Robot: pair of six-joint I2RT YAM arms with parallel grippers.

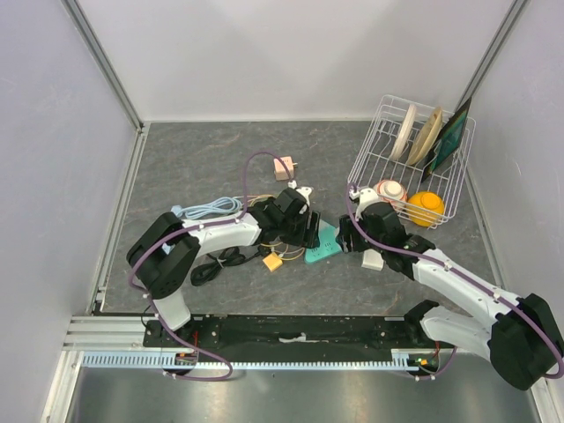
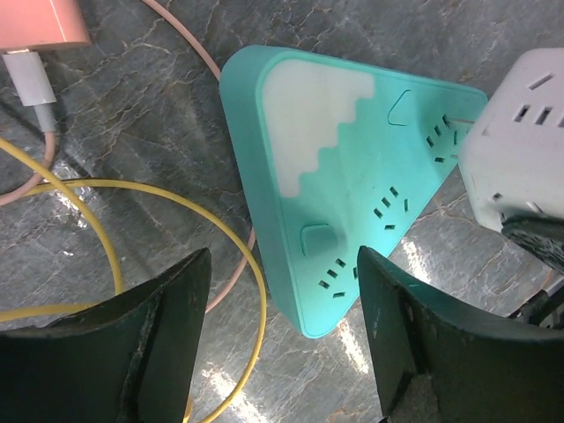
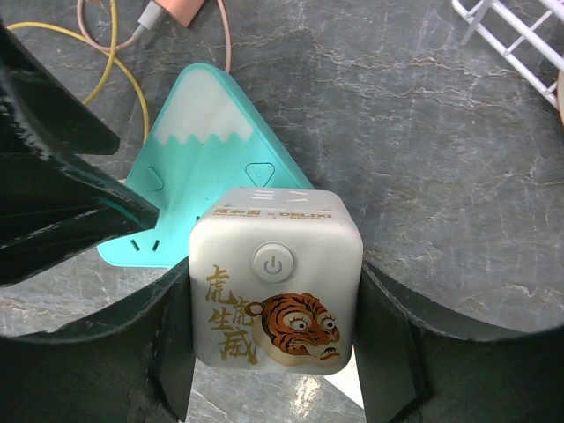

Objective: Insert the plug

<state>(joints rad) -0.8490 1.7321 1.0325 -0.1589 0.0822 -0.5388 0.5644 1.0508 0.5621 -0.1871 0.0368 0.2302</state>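
Plug cube (image 3: 275, 291) in right hand (image 3: 278, 352); rack (image 1: 366, 145) holds plates (image 1: 419, 132), bowl (image 1: 390, 190), orange item (image 1: 425, 205).

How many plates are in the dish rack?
2. Both stand on edge in the far half of the dish rack: left plate, right plate beside it. The dark board next to them could hide another.

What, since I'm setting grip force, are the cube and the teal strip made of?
The cube is probably hard plastic, smooth off-white, slightly glossy, judging by rounded moulded corners and surface print. The strip is likely moulded plastic too, satin teal, with crisp socket slots.
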